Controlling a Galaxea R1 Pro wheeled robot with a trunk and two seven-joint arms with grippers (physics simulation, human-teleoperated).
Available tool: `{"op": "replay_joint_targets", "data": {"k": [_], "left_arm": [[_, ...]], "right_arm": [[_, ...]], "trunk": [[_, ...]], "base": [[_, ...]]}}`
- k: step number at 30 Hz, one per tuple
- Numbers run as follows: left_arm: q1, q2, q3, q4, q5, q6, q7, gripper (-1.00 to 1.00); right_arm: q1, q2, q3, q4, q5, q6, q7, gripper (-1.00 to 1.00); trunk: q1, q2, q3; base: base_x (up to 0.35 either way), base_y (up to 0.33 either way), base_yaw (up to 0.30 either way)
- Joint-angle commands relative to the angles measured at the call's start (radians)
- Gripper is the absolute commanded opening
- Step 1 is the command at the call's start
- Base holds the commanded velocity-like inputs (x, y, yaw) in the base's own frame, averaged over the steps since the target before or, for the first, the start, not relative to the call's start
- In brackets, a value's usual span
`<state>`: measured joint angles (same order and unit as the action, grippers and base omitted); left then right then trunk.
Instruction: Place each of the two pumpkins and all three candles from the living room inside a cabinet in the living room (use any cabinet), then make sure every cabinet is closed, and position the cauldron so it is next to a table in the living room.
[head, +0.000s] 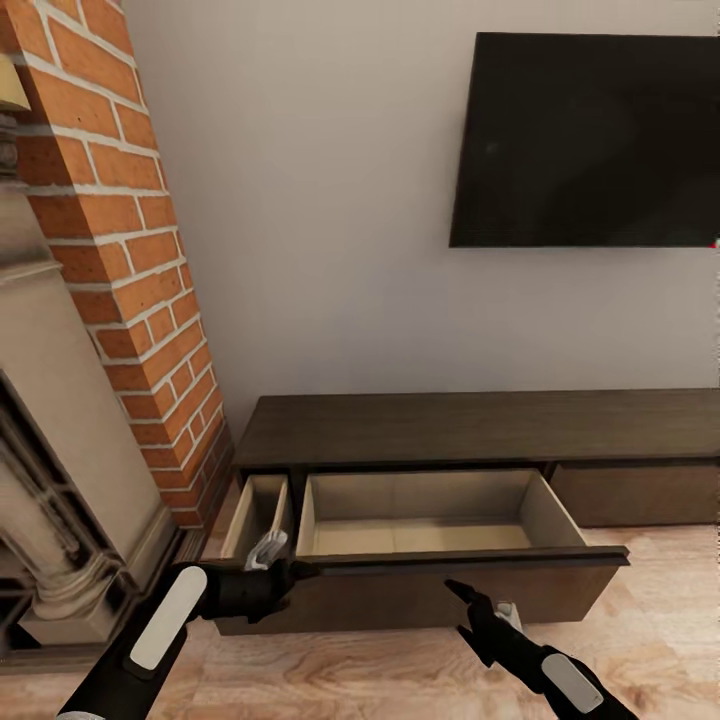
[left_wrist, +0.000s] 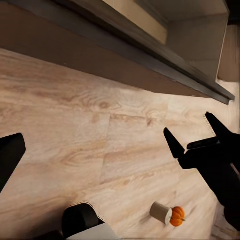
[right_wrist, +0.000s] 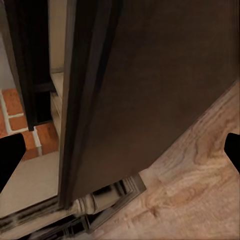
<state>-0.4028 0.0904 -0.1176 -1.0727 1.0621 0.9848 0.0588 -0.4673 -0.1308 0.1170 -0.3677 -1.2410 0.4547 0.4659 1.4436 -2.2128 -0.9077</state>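
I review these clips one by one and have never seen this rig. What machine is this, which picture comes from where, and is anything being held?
This is a simulated two-armed robot. The head view looks down over both arms at a low dark cabinet under a wall-mounted TV, beside a brick fireplace. Its wide drawer is pulled out and looks empty.

The other two pictures come from cameras near each gripper. The left wrist view shows the wooden floor, the open right gripper, and a candle touching a pumpkin. The left gripper sits by the drawer's corner. Nothing appears held.
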Motion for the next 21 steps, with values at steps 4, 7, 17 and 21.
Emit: {"op": "replay_joint_targets", "data": {"k": [4,7,17,21], "left_arm": [[-0.001,0.001,-0.002,-0.002,0.030,0.002,0.006,1.00],[-0.001,0.002,-0.002,-0.003,0.048,0.002,0.006,1.00],[-0.001,0.002,-0.002,-0.005,0.050,0.002,0.006,1.00],[-0.001,0.002,-0.002,-0.006,0.050,0.002,0.006,1.00]], "right_arm": [[-0.001,-0.001,0.006,0.000,-0.012,-0.021,0.009,1.00],[-0.001,-0.001,0.006,0.000,-0.012,-0.038,0.021,1.00],[-0.001,-0.001,0.005,0.001,-0.012,-0.050,0.050,1.00],[-0.001,0.000,0.004,0.001,-0.012,-0.050,0.051,1.00]], "trunk": [[-0.001,0.000,-0.001],[-0.001,0.000,-0.001],[-0.001,0.000,-0.001],[-0.001,0.000,-0.001]], "base": [[-0.262,0.000,0.000],[-0.258,0.000,0.000],[-0.073,0.000,0.000],[-0.002,0.000,0.000]]}}
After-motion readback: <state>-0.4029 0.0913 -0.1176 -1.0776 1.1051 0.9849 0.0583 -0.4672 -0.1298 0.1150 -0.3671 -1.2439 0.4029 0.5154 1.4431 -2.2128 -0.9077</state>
